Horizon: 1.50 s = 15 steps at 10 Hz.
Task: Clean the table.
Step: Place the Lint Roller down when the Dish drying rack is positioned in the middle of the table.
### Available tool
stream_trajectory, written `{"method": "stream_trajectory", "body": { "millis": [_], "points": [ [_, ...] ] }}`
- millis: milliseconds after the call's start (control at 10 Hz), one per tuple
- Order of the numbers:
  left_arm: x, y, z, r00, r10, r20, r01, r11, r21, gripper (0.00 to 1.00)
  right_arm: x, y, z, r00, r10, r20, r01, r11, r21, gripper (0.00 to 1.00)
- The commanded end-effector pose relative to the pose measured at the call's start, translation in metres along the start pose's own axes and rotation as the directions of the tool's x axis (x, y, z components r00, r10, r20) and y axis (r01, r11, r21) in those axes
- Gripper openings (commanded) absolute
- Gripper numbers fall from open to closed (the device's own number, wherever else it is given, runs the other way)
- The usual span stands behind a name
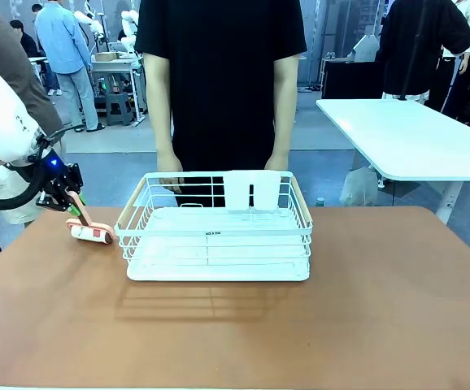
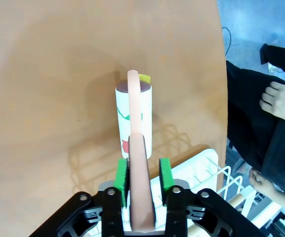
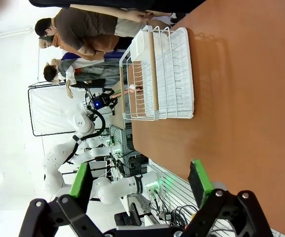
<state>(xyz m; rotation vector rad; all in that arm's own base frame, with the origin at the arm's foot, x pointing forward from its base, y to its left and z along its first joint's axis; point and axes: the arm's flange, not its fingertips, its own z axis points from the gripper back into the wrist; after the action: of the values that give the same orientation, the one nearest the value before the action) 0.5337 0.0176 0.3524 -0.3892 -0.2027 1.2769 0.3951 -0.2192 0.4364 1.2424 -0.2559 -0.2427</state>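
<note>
Front view: the reddish-brown table (image 1: 365, 292) is seen spreading across the lower half of the picture, with a white wire rack (image 1: 216, 230) standing on it near its far edge, before a person in black (image 1: 219, 73) whose hands (image 1: 168, 180) are held just behind the rack's far rim. Off the rack's left end, a lint roller (image 1: 90, 234) is laid with its white roll on the tabletop, and its pale pink handle is loose between the fingers of the left gripper (image 1: 70, 202), which comes in from the picture's left.

From the left wrist, the left gripper's green pads (image 2: 120, 175) are seen apart on either side of the pink handle (image 2: 135, 148), and the roll (image 2: 133, 118), printed with green and red marks, is set against the table (image 2: 49, 98), with a corner of the rack (image 2: 206, 173) just beside it.

From the right wrist, the right gripper (image 3: 138, 183) is held above the table (image 3: 251, 98) with its fingers wide apart and nothing between them; the rack (image 3: 157, 74) lies well beyond it.
</note>
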Motion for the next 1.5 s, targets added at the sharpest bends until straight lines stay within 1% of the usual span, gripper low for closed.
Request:
{"method": "stream_trajectory", "body": {
  "millis": [0, 100, 200, 400, 500, 600, 800, 900, 1000, 1100, 1400],
  "points": [
    [0.001, 0.004, 0.001, 1.0, -0.021, -0.002, 0.021, 1.0, -0.008, 0.94, 0.001, 0.002, 0.001, 1.0, 0.021, 0.003, -0.021, 1.0, 0.018, 1.0],
    [0.0, 0.003, 0.004, 1.0, -0.019, -0.001, 0.019, 1.0, 0.0, 0.75, 0.001, 0.002, 0.001, 1.0, 0.021, 0.003, -0.021, 1.0, 0.018, 1.0],
    [-0.002, 0.004, 0.006, 1.0, -0.012, 0.016, 0.012, 1.0, 0.022, 1.0, 0.001, 0.002, 0.001, 1.0, 0.021, 0.003, -0.021, 1.0, 0.018, 1.0],
    [-0.009, 0.002, 0.034, 1.0, -0.002, 0.027, -0.001, 0.995, 0.103, 1.0, 0.001, 0.002, 0.001, 1.0, 0.021, 0.003, -0.021, 1.0, 0.018, 1.0],
    [-0.013, -0.001, 0.053, 0.998, 0.023, 0.053, -0.031, 0.988, 0.15, 1.0, 0.001, 0.002, 0.001, 1.0, 0.021, 0.003, -0.021, 1.0, 0.018, 1.0],
    [-0.019, -0.005, 0.07, 0.998, 0.031, 0.055, -0.042, 0.976, 0.215, 1.0, 0.001, 0.002, 0.001, 1.0, 0.021, 0.003, -0.021, 1.0, 0.018, 1.0],
    [-0.03, -0.01, 0.102, 0.999, 0.031, 0.036, -0.04, 0.953, 0.301, 1.0, 0.001, 0.002, 0.001, 1.0, 0.021, 0.003, -0.021, 1.0, 0.018, 1.0],
    [-0.027, -0.013, 0.106, 0.999, 0.028, 0.017, -0.032, 0.953, 0.302, 1.0, 0.001, 0.002, 0.001, 1.0, 0.021, 0.003, -0.021, 1.0, 0.018, 1.0],
    [-0.02, -0.014, 0.102, 0.999, 0.028, 0.018, -0.032, 0.961, 0.274, 1.0, 0.001, 0.002, 0.001, 1.0, 0.021, 0.003, -0.021, 1.0, 0.018, 1.0],
    [-0.03, -0.003, 0.102, 0.999, 0.014, 0.037, -0.024, 0.962, 0.273, 1.0, 0.001, 0.002, 0.001, 1.0, 0.021, 0.003, -0.021, 1.0, 0.018, 1.0],
    [-0.03, -0.003, 0.102, 0.999, 0.014, 0.037, -0.024, 0.962, 0.273, 1.0, 0.001, 0.002, 0.001, 1.0, 0.021, 0.003, -0.021, 1.0, 0.018, 1.0]
  ]
}}
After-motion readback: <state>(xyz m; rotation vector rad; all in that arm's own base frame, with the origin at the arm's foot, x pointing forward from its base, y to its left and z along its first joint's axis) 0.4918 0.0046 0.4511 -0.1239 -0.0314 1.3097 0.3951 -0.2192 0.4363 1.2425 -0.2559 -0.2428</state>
